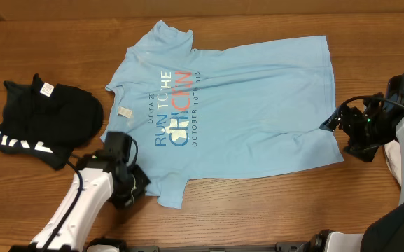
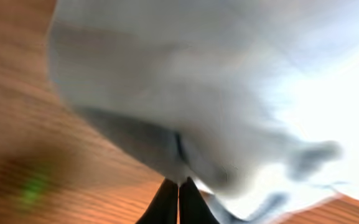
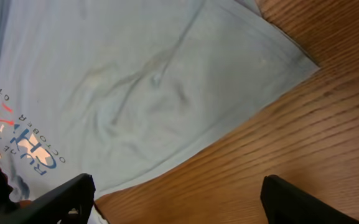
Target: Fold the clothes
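The wood table [image 1: 258, 210] runs off every edge of the overhead pic. The blue T-shirt [image 1: 244, 98] lies spread on it, mostly flat, neck to the left and bottom hem to the right. Its print [image 1: 173, 105] reads "RUN TO THE", and the small words next to it include "OCTOBER 10TH". The lower sleeve is partly hidden under the left arm. The left wrist pic is v. blurry: just pale cloth over brown wood. The black top [image 1: 47, 119] sits in a heap at the far left, close beside the blue one. Its white letters are bunched up and can't be read. The right arm is cut off at the pic's right side. The right gripper [image 1: 333, 122] is spread wide w/ nothing in it, just beside the shirt's lower hem corner. The left gripper [image 2: 178, 186] is squeezed tight shut, and shirt cloth is bunched at its tips, so it looks pinched.
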### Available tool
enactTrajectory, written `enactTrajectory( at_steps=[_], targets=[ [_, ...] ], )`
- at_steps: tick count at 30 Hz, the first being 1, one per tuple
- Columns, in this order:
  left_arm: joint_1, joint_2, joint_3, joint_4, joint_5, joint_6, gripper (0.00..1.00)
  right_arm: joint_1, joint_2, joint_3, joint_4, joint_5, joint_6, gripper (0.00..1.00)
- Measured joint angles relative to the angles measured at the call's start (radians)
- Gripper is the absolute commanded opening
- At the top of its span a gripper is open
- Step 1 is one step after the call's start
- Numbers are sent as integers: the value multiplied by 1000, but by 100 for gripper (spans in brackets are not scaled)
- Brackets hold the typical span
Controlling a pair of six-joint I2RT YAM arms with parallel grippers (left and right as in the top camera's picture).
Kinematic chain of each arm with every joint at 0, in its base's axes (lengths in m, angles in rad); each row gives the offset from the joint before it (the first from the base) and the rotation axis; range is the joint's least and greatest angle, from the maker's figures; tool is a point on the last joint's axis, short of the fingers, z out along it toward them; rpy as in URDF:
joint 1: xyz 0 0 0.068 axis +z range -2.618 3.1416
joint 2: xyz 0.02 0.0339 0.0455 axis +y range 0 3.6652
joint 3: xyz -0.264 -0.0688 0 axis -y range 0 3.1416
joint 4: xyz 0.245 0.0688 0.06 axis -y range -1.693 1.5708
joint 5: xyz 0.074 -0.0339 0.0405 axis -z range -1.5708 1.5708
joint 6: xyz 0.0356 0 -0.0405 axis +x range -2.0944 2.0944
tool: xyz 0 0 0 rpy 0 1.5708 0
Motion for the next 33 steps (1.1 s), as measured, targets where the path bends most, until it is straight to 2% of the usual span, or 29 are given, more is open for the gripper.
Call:
enactTrajectory(
  at_steps=[3, 7, 15, 19, 20, 22, 23, 24, 27, 31, 33],
  targets=[
    [0, -98, 143, -79, 5, 37, 4, 0, 0, 0, 9, 0, 0, 90],
    [0, -147, 170, -88, 6, 51, 4, 0, 0, -13, 27, 1, -1, 93],
    [0, -147, 170, -98, 3, 76, 4, 0, 3, -373, 249, 3, 68, 92],
    [0, -147, 170, -119, 2, 77, 4, 0, 3, -498, 399, 3, 164, 75],
    [0, -147, 170, -123, -2, 80, 4, 0, 3, -533, 444, 3, 191, 67],
    [0, -147, 170, -126, -5, 89, 4, -2, -28, -578, 533, -5, 260, 38],
    [0, -147, 170, -126, -10, 98, 4, -2, -34, -592, 582, -14, 267, 30],
    [0, -147, 170, -125, -14, 100, 4, -2, -33, -604, 641, -16, 278, 28],
    [0, -147, 170, -126, -21, 100, 4, -2, -26, -616, 710, -6, 293, 4],
    [0, -147, 170, -126, -27, 100, 4, -2, -19, -618, 690, 3, 288, 4],
    [0, -147, 170, -129, -28, 100, 4, -2, -19, -609, 608, 0, 270, 4]
  ],
)
